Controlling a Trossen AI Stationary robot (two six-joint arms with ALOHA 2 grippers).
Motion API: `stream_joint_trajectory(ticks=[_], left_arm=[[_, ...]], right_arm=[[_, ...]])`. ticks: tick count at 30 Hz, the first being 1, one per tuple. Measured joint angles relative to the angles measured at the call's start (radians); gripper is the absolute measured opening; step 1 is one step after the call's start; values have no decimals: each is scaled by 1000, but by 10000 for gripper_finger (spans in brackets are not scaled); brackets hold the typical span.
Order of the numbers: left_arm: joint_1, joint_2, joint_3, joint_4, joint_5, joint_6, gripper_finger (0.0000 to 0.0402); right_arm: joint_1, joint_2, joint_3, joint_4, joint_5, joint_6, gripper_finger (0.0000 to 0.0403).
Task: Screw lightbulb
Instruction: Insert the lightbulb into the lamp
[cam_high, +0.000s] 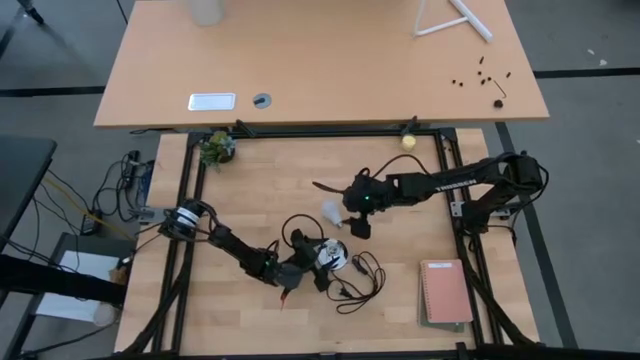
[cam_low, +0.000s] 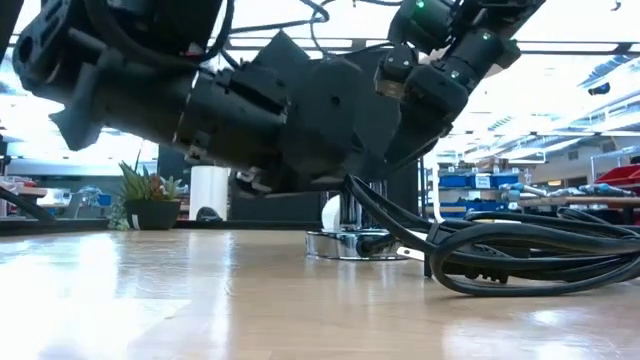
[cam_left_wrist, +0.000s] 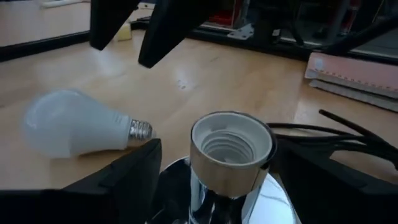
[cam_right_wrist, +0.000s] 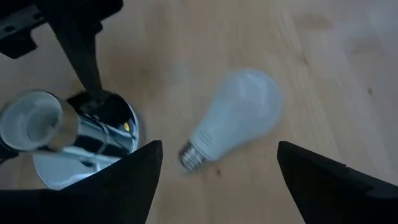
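The white lightbulb (cam_high: 332, 213) lies on its side on the wooden table, its screw base (cam_right_wrist: 191, 157) pointing toward the socket. The socket (cam_left_wrist: 233, 146) stands upright on its round chrome base (cam_low: 345, 243), threaded opening up. My left gripper (cam_left_wrist: 221, 158) is open and reaches in low from the table's left, one finger on each side of the socket. My right gripper (cam_right_wrist: 217, 149) is open and slants down over the bulb (cam_right_wrist: 239, 115) from the right. Its fingers stand on either side of the bulb and above it, touching nothing. My left gripper has its fingers (cam_left_wrist: 134, 177) on either side of the socket, well above its chrome base (cam_left_wrist: 180, 186), coming in nearly level from the table's left. I cannot tell whether they touch it. The socket rests on the table.
The socket's black cord (cam_high: 355, 280) lies in loops near and right of the socket (cam_low: 540, 255). A pink notebook (cam_high: 445, 292) lies at the near right. A small potted plant (cam_high: 215, 148) and a yellowish ball (cam_high: 409, 141) sit at the far edge.
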Motion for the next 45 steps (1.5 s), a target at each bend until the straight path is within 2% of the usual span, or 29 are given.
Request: stream_joint_trajectory(ticks=[3, 8, 14, 20, 24, 28, 33, 35, 37, 41, 45], left_arm=[[-17, -40, 0, -101, -1, -5, 313], [-66, -160, 0, -439, -30, -94, 297], [-71, -260, 0, -746, -100, -265, 280], [18, -272, 9, -768, -85, -362, 273], [65, -272, 68, -825, -24, -345, 273], [75, -272, 141, -914, -69, -302, 273], [54, -272, 188, -833, -256, -20, 272], [51, -272, 180, -761, -299, 110, 272], [60, -272, 158, -659, -250, 229, 272], [88, -272, 68, -381, -27, 390, 261], [103, -302, -38, -171, 29, 511, 245]], right_arm=[[7, 0, -34, 90, 0, -5, 327], [23, 0, -129, 236, 10, 58, 325], [70, 0, -184, 301, 135, 125, 325], [101, 72, -185, 362, 213, 194, 325], [105, 126, -185, 387, 299, 255, 324], [111, 187, -184, 437, 369, 238, 324], [103, 267, -184, 504, 371, 198, 319], [98, 287, -181, 530, 380, 192, 308], [97, 296, -179, 537, 385, 204, 291], [103, 278, -181, 511, 385, 208, 244], [109, 216, -185, 434, 387, 198, 193]])
